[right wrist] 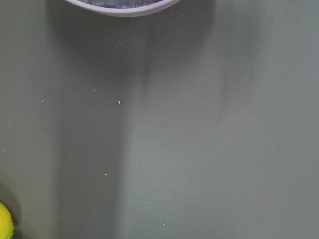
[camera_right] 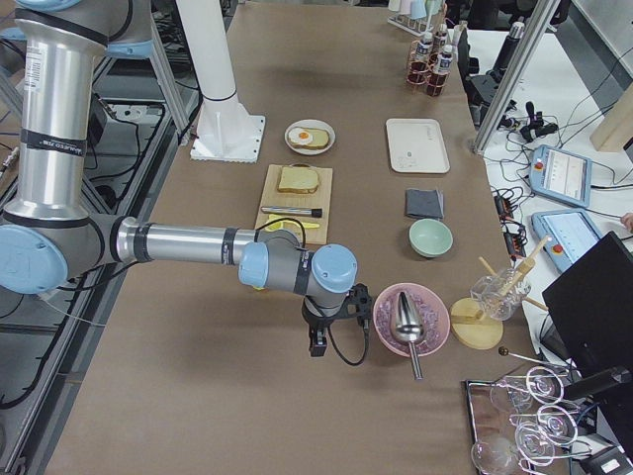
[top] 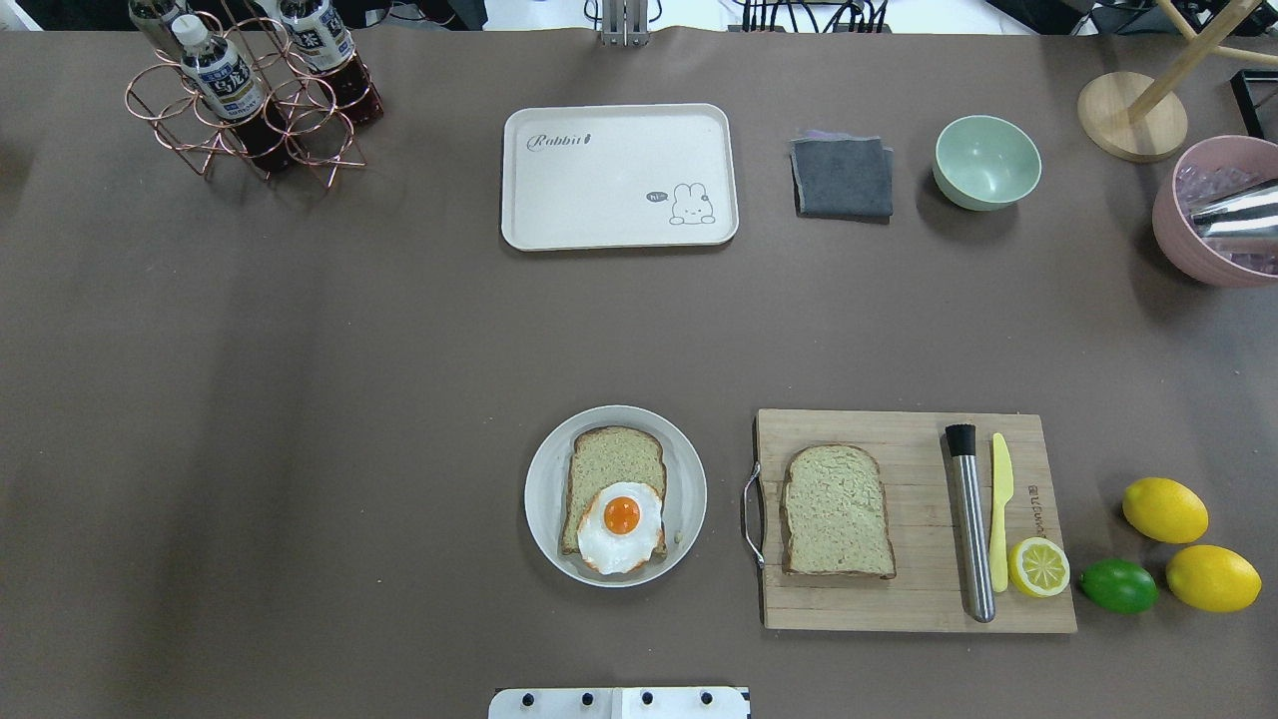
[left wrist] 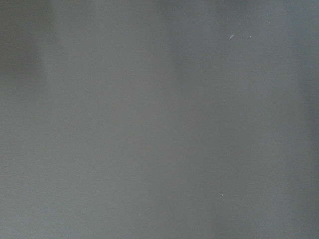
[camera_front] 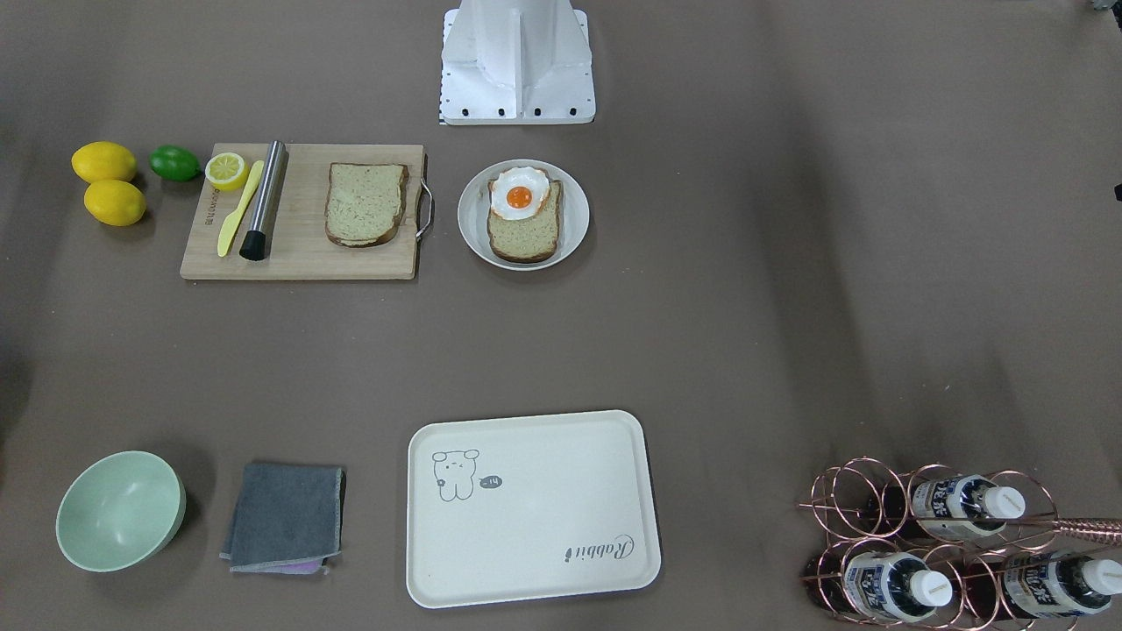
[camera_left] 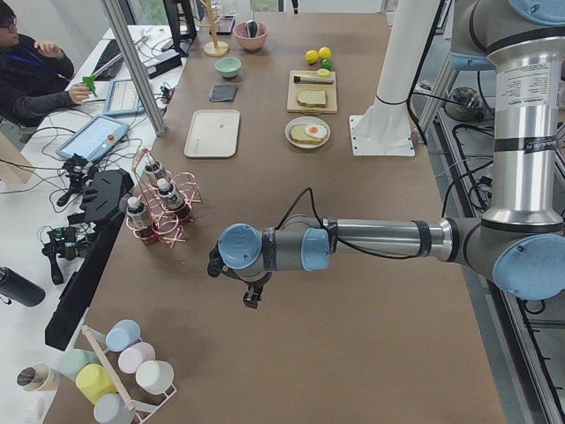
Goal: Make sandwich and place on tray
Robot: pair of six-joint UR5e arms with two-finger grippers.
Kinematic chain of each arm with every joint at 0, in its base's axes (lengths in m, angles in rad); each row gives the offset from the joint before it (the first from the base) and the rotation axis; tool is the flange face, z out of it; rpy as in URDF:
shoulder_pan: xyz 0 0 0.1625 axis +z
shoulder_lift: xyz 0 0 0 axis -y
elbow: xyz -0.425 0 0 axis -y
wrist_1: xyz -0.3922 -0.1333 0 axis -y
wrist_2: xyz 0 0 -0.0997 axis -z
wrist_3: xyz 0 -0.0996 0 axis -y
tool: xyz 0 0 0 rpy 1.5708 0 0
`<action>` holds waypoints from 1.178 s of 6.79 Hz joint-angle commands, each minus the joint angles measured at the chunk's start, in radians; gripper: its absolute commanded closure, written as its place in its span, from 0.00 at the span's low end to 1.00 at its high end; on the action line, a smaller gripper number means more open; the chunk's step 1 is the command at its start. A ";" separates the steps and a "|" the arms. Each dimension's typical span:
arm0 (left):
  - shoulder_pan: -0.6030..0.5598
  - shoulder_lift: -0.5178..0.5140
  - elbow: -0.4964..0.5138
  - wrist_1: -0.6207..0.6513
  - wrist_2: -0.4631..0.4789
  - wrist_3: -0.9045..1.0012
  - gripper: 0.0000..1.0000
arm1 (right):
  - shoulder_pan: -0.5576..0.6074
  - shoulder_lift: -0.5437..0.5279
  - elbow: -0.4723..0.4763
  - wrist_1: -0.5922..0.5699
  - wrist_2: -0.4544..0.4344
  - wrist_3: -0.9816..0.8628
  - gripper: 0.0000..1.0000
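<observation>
One bread slice [top: 609, 461] lies on a round white plate [top: 544, 499] with the fried egg [top: 621, 527] on its near end. The second bread slice [top: 837, 511] lies on the wooden cutting board [top: 899, 429]. The cream tray [top: 619, 175] sits bare at the far middle of the table. My left gripper [camera_left: 251, 299] hangs over bare table near the bottle rack. My right gripper [camera_right: 316, 344] hangs beside the pink bowl. Both show only in the side views, and both are open.
On the board lie a steel muddler [top: 970, 524], a yellow knife [top: 999, 519] and a half lemon [top: 1038, 567]. Two lemons [top: 1164, 509] and a lime [top: 1118, 585] sit beside it. Far side: bottle rack [top: 250, 90], grey cloth [top: 842, 177], green bowl [top: 986, 161], pink bowl [top: 1213, 215].
</observation>
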 commanded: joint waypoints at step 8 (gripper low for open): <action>0.006 -0.110 -0.011 -0.074 0.011 0.016 0.02 | 0.000 -0.001 -0.005 0.000 0.000 -0.005 0.00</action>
